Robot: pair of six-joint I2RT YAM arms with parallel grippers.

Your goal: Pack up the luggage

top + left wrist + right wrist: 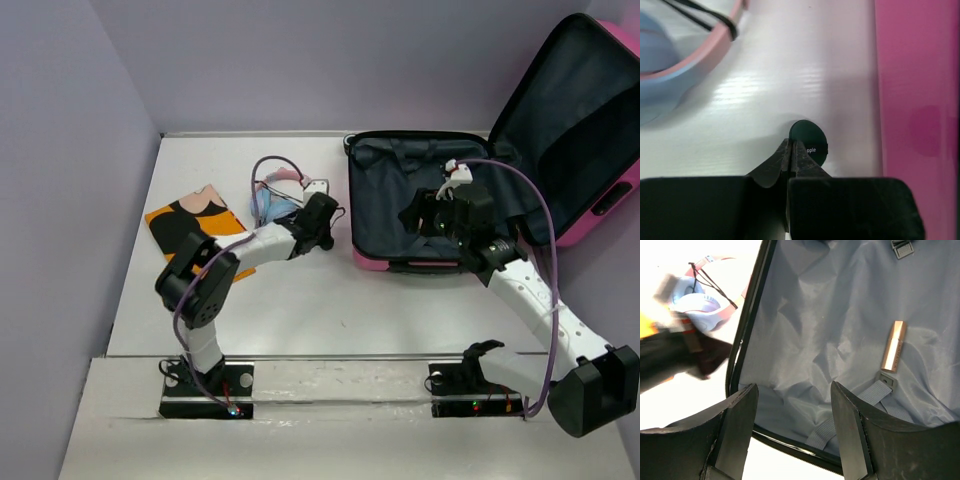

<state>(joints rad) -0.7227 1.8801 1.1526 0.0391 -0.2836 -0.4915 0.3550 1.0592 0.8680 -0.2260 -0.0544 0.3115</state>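
**Pink luggage wide open, one tool over it, the other moving beside it**

The white surface (300, 310) carries everything. The biggest thing on it is the luggage (390, 200), a hot-pink hard-shell case at the back right. It lies open, with the dark-lined base flat and the lid tipped up against the right wall.

Over on the left there's a flat orange-and-black patterned piece (195, 222); can't tell if it's cloth or paper. Between it and the luggage sit pink-and-blue headphones (272, 195) with a thin cable looped over them.

The right tool (795, 425) hangs over the near-left part of the luggage base, fingers spread wide with nothing between them.

The left tool (791, 145) is low over the surface just beside the luggage's pink shell, fingers pressed together.

Inside the luggage a rose-gold tube (893, 346) lies on the lining, touching a grey strap buckle (885, 379).

Smallest is a dark round disc (807, 142), right at the left tool's fingertips. I can't tell if its edge is pinched.
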